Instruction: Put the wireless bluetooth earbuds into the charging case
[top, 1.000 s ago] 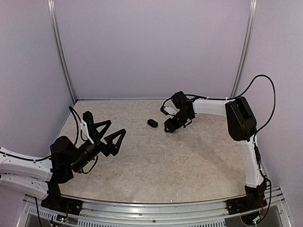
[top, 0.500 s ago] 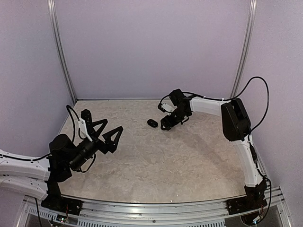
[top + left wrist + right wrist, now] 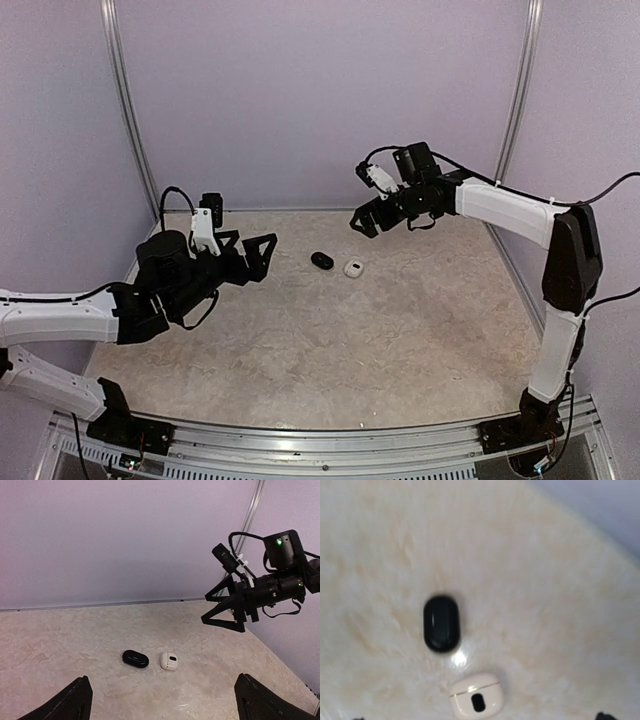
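A closed black oval case [image 3: 322, 260] lies on the table with a closed white case [image 3: 353, 268] just right of it. Both show in the left wrist view, black [image 3: 135, 658] and white [image 3: 168, 661], and in the right wrist view, black [image 3: 441, 624] and white [image 3: 475, 696]. No earbuds show in any view. My right gripper [image 3: 372, 215] hangs open and empty in the air, above the white case. My left gripper [image 3: 247, 252] is open and empty, raised left of the black case and pointing at both cases.
The marbled beige table [image 3: 330, 340] is closed in by lilac walls with metal posts [image 3: 130, 120] at the back corners. The right arm [image 3: 500, 205] stretches across the back right.
My right gripper has risen off the table, and the white case now lies where it was. My left arm has swung toward the cases.
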Controlling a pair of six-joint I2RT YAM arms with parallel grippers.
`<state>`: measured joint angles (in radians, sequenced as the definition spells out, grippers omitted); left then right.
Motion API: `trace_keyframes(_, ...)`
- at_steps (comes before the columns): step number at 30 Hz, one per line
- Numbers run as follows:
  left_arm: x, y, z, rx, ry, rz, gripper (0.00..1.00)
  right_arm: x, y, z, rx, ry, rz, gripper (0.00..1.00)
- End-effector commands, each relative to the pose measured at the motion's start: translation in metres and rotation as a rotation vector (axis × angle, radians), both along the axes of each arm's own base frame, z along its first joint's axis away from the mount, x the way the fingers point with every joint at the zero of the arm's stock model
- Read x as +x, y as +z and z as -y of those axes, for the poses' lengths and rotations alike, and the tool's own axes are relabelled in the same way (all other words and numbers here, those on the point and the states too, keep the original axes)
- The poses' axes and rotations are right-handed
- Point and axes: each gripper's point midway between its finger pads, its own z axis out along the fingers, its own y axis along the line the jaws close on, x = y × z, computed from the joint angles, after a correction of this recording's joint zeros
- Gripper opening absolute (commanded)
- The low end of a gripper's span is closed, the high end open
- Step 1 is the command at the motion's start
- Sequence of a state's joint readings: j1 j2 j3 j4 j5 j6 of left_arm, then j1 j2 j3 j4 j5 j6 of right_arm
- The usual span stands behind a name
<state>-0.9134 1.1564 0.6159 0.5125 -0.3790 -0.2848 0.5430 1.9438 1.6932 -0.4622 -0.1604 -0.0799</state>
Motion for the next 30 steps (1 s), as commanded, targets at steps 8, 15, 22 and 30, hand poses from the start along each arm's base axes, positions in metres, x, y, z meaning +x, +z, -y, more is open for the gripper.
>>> trace_keyframes(8, 0.065, -0.042, -0.037, 0.081, 0.159, -0.284, 0.99, -0.057, 0.011, 0.063, 0.109, -0.216, 0.045, 1.00)
trace_keyframes(15, 0.055, -0.078, -0.042, 0.016, 0.109, -0.327, 0.99, -0.096, -0.020, 0.087, 0.247, -0.274, 0.081, 1.00)
trace_keyframes(22, 0.039, -0.117, -0.033, 0.037, 0.091, -0.366, 0.99, -0.122, -0.065, 0.090, 0.332, -0.253, 0.052, 1.00)
trace_keyframes(30, 0.033, -0.130, -0.026, 0.039, 0.068, -0.365, 0.99, -0.125, -0.071, 0.092, 0.341, -0.257, 0.061, 0.99)
